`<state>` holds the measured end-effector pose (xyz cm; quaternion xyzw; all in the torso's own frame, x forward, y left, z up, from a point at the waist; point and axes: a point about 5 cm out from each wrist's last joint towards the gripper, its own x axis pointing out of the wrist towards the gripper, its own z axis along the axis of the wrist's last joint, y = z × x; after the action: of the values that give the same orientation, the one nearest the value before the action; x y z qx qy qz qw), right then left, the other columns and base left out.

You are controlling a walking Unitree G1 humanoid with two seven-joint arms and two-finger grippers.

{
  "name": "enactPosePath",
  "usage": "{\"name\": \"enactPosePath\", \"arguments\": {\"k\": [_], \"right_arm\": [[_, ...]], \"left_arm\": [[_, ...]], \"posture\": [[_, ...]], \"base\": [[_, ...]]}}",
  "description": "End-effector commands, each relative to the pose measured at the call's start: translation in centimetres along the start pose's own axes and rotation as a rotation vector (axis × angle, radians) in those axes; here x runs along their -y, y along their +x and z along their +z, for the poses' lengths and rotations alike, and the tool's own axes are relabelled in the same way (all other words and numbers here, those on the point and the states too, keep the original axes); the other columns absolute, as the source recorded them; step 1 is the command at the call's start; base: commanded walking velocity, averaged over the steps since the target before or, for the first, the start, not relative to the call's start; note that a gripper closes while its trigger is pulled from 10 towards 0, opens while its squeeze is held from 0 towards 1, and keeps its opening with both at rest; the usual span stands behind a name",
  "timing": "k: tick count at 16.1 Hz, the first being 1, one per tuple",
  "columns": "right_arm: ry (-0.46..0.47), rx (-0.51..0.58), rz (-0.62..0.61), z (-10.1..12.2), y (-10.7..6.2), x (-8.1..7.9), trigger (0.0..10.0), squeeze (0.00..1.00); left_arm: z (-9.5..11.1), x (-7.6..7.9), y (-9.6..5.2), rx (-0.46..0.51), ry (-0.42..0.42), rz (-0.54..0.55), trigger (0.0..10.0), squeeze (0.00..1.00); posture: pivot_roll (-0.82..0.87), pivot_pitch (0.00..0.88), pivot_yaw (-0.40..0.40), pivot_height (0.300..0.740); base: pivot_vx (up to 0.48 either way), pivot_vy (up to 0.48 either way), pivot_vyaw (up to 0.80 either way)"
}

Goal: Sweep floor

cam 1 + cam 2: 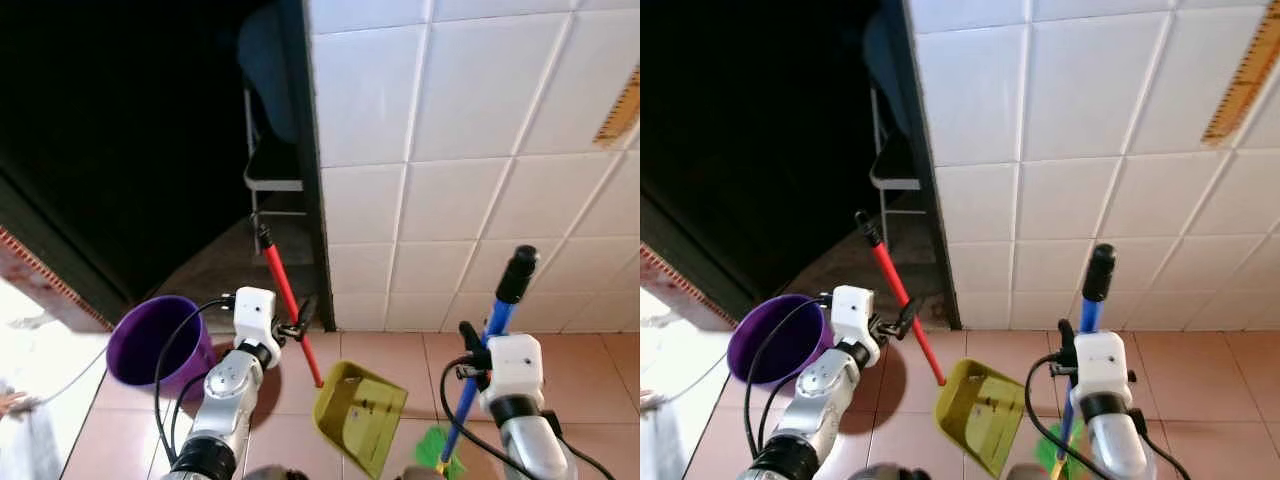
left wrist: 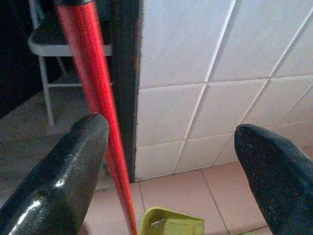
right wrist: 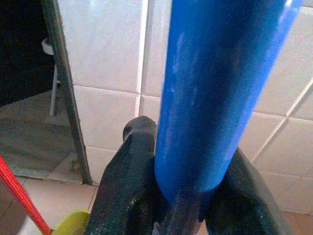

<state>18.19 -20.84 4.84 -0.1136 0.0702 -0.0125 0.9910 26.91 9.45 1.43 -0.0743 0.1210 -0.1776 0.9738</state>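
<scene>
A yellow-green dustpan stands on the pink floor tiles, its red handle leaning up toward the dark doorway. My left gripper is at mid-handle. In the left wrist view its fingers are spread wide, and the red handle runs between them, close to one finger. My right gripper is shut on the blue broom handle, which has a black cap on top. The green bristles rest on the floor beside the dustpan. The right wrist view shows both fingers clamped on the blue handle.
A purple bucket sits on the floor just left of my left arm. A white tiled wall rises straight ahead. To its left, a dark doorway holds a metal chair. A bright white surface lies at far left.
</scene>
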Motion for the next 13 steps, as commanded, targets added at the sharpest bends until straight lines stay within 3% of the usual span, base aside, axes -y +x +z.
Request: {"name": "enactPosePath", "arguments": {"k": [1, 5, 7, 12, 13], "right_arm": [[-0.031, -0.048, -0.018, -0.5, -0.8, 0.7, 10.0, 0.00], [-0.018, -0.089, -0.011, -1.2, -2.1, 0.4, 10.0, 0.00], [-0.016, -0.089, -0.001, -1.2, -1.7, 0.0, 10.0, 0.00], [-0.015, -0.079, 0.007, -1.0, -0.6, -0.3, 10.0, 0.00], [-0.015, -0.080, 0.006, -1.0, -0.6, -0.3, 10.0, 0.00]], "left_arm": [[-0.3, -0.7, -0.1, -0.029, -0.008, 0.017, 10.0, 0.00], [0.1, -1.2, 0.2, -0.028, -0.001, 0.002, 10.0, 0.00], [0.1, -1.3, 0.1, -0.032, 0.005, -0.005, 10.0, 0.00], [0.2, -1.1, 0.0, -0.016, 0.002, -0.024, 10.0, 0.00], [0.2, -1.0, 0.0, -0.014, 0.015, -0.026, 10.0, 0.00]], "posture": [[-0.20, 0.124, 0.134, 0.740], [-0.19, 0.141, 0.144, 0.740], [-0.18, 0.131, 0.146, 0.740], [-0.16, 0.115, 0.143, 0.740], [-0.16, 0.115, 0.143, 0.740]], "base": [[0.000, 0.000, 0.00], [0.000, 0.224, -0.20], [0.000, 0.426, -0.61], [0.000, 0.480, 0.00], [0.000, 0.000, 0.00]]}}
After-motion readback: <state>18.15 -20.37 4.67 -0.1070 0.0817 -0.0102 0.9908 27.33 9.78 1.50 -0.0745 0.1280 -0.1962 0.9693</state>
